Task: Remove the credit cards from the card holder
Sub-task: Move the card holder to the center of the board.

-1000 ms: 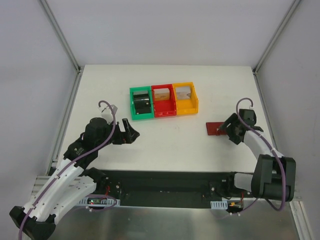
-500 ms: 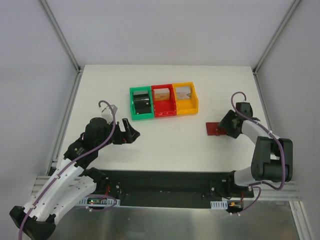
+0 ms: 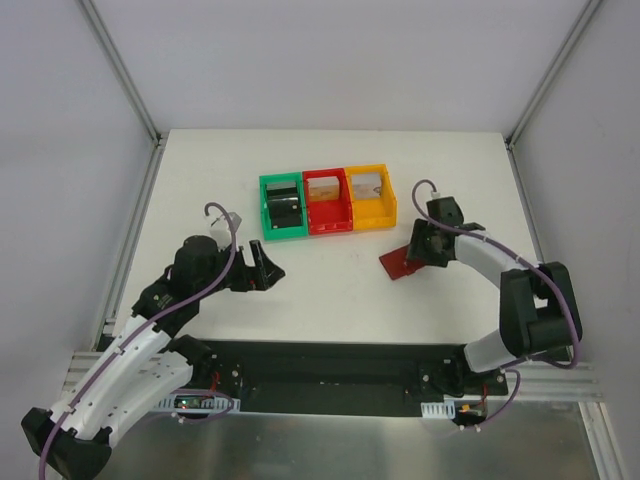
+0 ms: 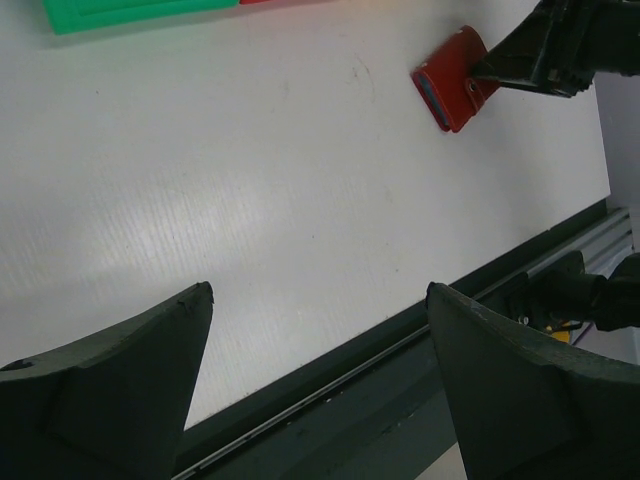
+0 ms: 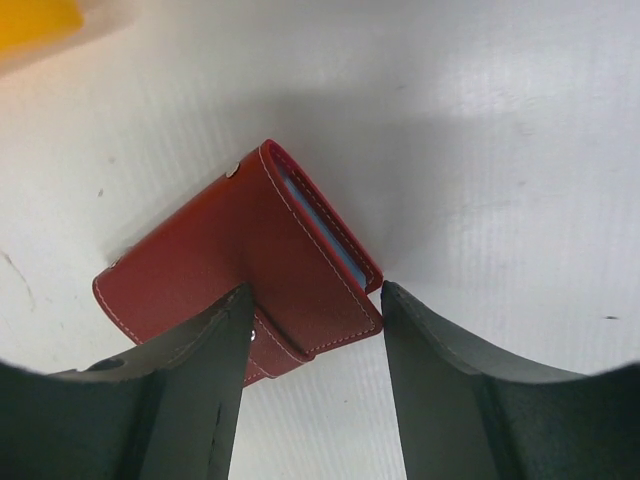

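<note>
Two arms, one wallet.

Right arm: rises from the lower right of the overhead view and bends left toward centre, wrist low. The right gripper [image 3: 415,250] is part open at one corner of the card holder [image 3: 398,264], one finger over its face and the other at its edge.

Card holder: dark red, folded shut, right of centre on the white table [image 3: 330,300], below the yellow bin [image 3: 372,217]. A blue-grey edge shows along one side.

Left arm: lower left, forearm angled toward centre. The left gripper [image 3: 262,267] has its jaws wide apart over the table.
</note>
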You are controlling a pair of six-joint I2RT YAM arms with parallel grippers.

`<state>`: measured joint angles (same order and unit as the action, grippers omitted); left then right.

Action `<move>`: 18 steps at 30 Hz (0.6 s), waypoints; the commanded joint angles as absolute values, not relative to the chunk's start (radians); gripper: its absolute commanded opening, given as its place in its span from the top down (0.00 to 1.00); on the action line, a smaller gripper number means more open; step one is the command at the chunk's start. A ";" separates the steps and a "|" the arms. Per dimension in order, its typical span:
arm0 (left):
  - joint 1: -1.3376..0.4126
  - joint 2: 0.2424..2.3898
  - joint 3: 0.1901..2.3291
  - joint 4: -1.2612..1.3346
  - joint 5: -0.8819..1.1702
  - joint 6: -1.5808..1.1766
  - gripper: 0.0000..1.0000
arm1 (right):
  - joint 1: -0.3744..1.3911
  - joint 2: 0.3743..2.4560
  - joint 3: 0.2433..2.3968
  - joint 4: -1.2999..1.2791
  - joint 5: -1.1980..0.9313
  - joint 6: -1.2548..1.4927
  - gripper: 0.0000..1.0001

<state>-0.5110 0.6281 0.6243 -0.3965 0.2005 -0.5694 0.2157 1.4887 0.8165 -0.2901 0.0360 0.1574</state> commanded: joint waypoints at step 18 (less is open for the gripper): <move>-0.745 0.799 0.598 -0.276 0.140 -0.660 0.14 | 0.578 1.295 0.752 -0.425 0.110 0.161 0.23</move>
<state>-0.7082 0.7517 0.5674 -0.3363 0.2081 -0.6262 0.5823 1.3979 0.7387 -0.3367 0.0483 0.1368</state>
